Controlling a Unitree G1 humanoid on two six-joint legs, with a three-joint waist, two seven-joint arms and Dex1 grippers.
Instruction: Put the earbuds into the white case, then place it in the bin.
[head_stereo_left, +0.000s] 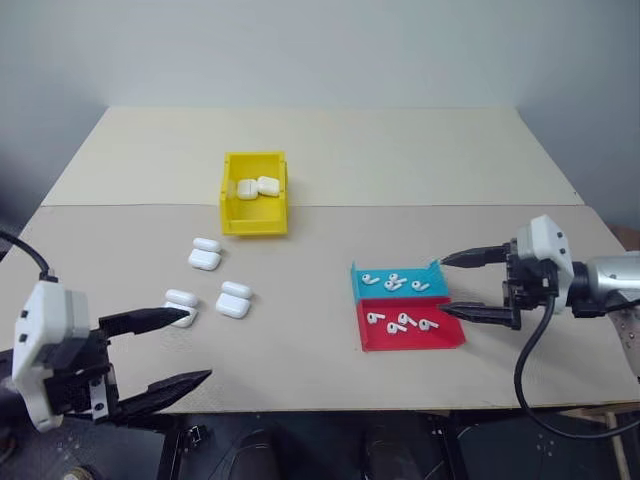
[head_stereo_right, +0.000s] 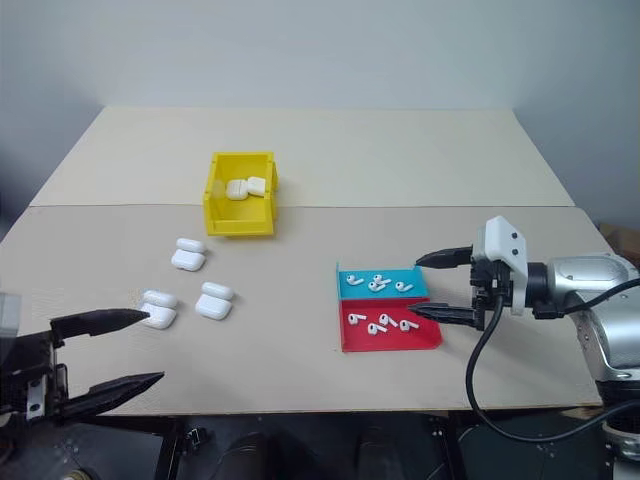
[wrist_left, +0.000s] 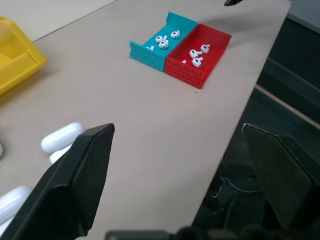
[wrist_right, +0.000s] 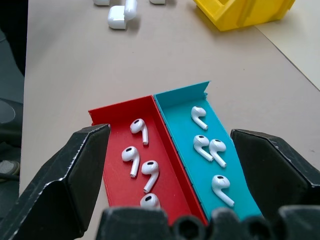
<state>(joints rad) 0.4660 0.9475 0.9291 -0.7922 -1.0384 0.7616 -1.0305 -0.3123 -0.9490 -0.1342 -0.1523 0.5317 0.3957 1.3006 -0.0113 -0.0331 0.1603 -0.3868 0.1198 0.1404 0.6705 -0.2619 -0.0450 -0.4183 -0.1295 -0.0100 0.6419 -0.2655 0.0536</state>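
Both grippers, left gripper (head_stereo_left: 155, 350) and right gripper (head_stereo_left: 478, 285), have fingers spread wide, holding nothing. Right wrist view clearly shows earbuds (wrist_right: 141, 172) in the red tray (wrist_right: 112, 116) and blue tray (wrist_right: 182, 95). Head view shows what look like two cases in the bin (head_stereo_left: 228, 216).

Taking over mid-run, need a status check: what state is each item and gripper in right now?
left gripper: open, empty
right gripper: open, empty, by the trays
yellow bin: two cases inside
three white cases: on table, lids open
blue tray: four earbuds
red tray: four earbuds
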